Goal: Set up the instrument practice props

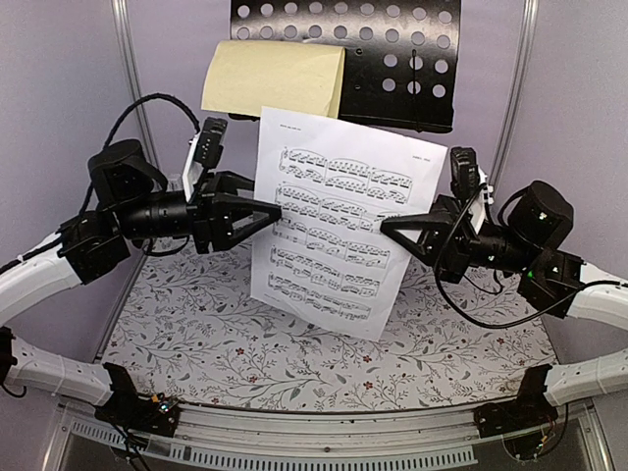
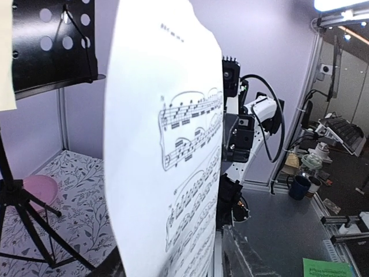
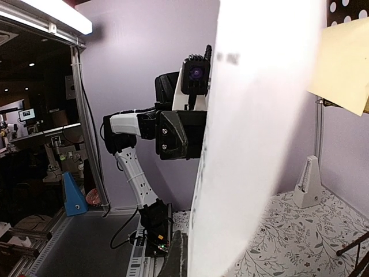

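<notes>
A black perforated music stand (image 1: pixel 392 69) stands at the back, and a yellowish page (image 1: pixel 275 77) rests on its left part. The white sheet-music page (image 1: pixel 334 265) hangs in the air in front of it, tilted. My left gripper (image 1: pixel 278 210) is opening at its left edge and my right gripper (image 1: pixel 386 227) is shut on its right edge. The page covers the middle of both wrist views (image 2: pixel 150 173) (image 3: pixel 259 144) and hides most of the jaws; one right finger (image 3: pixel 177 257) shows beside it. A pale-grey pyramid metronome (image 3: pixel 308 183) stands on the table at the back.
A floral cloth (image 1: pixel 196 334) covers the table. The stand's tripod legs (image 2: pixel 23 219) spread over it at the back, with a pink round plate (image 2: pixel 37 190) among them. Metal frame posts (image 1: pixel 128 59) stand at the back corners.
</notes>
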`<state>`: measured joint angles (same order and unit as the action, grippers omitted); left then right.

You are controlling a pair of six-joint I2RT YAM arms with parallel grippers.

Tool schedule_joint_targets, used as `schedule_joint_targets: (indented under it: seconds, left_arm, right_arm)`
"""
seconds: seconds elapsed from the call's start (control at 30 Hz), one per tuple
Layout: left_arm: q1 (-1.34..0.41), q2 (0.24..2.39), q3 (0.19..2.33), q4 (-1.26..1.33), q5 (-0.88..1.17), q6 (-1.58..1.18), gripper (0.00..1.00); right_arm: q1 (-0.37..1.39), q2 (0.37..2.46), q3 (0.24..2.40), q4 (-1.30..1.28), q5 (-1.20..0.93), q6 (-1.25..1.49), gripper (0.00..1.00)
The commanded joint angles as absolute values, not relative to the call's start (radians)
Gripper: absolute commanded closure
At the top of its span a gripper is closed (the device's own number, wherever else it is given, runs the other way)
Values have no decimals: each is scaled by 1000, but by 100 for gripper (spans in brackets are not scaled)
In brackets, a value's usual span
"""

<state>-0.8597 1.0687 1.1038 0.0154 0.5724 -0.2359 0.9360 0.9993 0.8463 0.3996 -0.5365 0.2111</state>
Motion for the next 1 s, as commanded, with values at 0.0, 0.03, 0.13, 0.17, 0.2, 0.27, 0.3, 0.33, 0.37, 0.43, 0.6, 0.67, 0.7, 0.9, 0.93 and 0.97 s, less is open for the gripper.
schedule_joint_targets:
  seconds: [0.0,0.03,0.13,0.17,0.2,0.27,0.3,0.33,0.37,0.43,0.6,0.67,0.7,0.9,0.93,0.97]
  left_arm:
    - [-932,1117,1143,58,575,-186,52]
    - [-939,1127,1147,60,575,-181,53]
    - [-954,1145,1163,60,559,-164,64]
    - [-956,1145,1167,62,544,-161,71]
    - [-957,1139,1171,64,525,-157,79]
    - [-957,1125,1176,71,470,-153,96]
    - [-957,1119,1181,75,435,-152,100]
    - [-957,1114,1188,80,404,-152,100]
    - [-957,1114,1198,83,375,-151,100]
    - [-957,1122,1233,84,313,-147,100]
    - [-956,1198,1431,18,169,-107,100]
    - [-956,1240,1522,-12,145,-95,100]
    - [-953,1265,1572,-32,129,-92,100]
    - [-925,1429,1888,-174,86,-70,100]
    - [-916,1454,1941,-189,86,-70,100]
    - [-908,1481,1989,-204,86,-68,100]
  right_arm:
    - [933,981,896,294,-512,166,100]
    - [934,978,902,286,-509,162,100]
    - [932,976,924,264,-502,144,100]
    - [933,978,933,247,-495,137,100]
    - [931,979,943,234,-488,131,100]
    - [927,979,960,217,-470,117,100]
    - [922,978,968,212,-457,113,100]
    - [917,977,977,208,-446,113,100]
    - [911,977,988,202,-430,114,96]
    - [902,980,1022,179,-374,116,66]
    - [884,1000,1156,104,-162,77,42]
    - [882,1001,1197,107,-61,57,43]
    - [881,1004,1202,111,21,46,44]
    - [830,1059,1329,125,195,64,44]
    - [826,1074,1346,130,205,70,43]
    - [822,1091,1366,132,217,70,41]
